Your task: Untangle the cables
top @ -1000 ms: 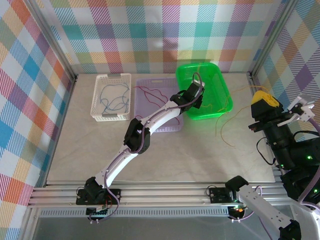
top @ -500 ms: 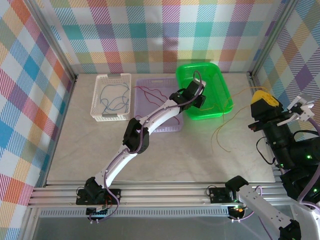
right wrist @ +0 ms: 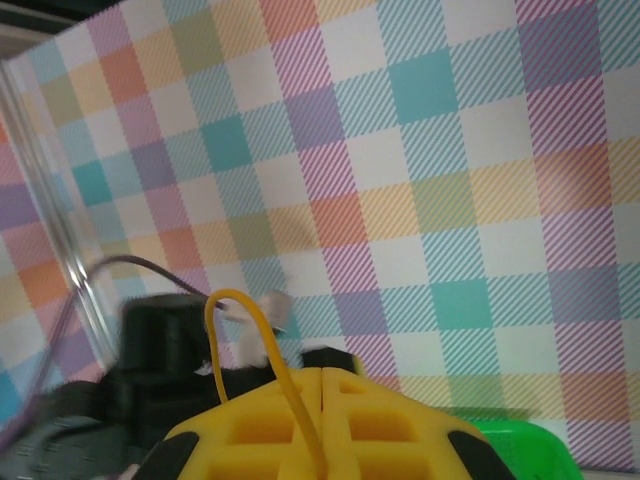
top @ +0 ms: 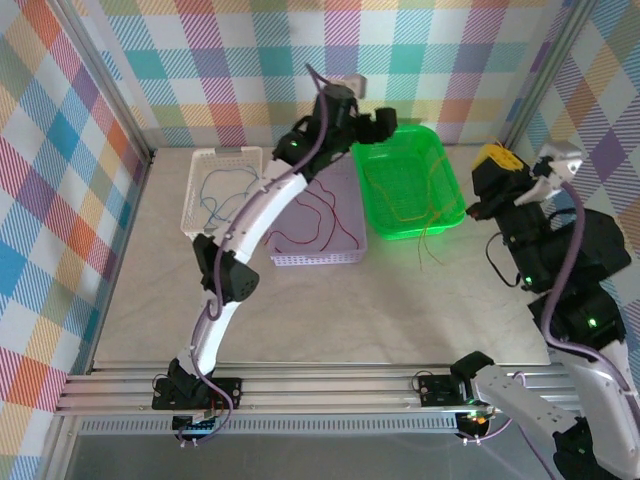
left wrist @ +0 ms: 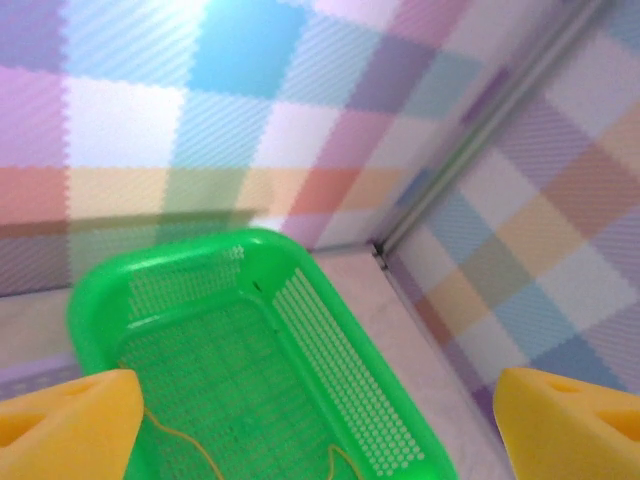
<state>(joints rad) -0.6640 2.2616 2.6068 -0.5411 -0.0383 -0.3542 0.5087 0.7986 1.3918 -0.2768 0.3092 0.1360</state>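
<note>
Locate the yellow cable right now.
Top view, right side: the yellow cable lies in the green tray, trailing over its near rim onto the table. In the right wrist view, the right hand is shut on a loop of it.

Top looks down; wrists share green tray (left wrist: 345, 395)

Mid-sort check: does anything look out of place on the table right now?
Yes. One yellow cable hangs over the near rim of the green tray and trails onto the table instead of lying inside. The right gripper is shut on a yellow strand; I cannot tell if it is the same one.
</note>
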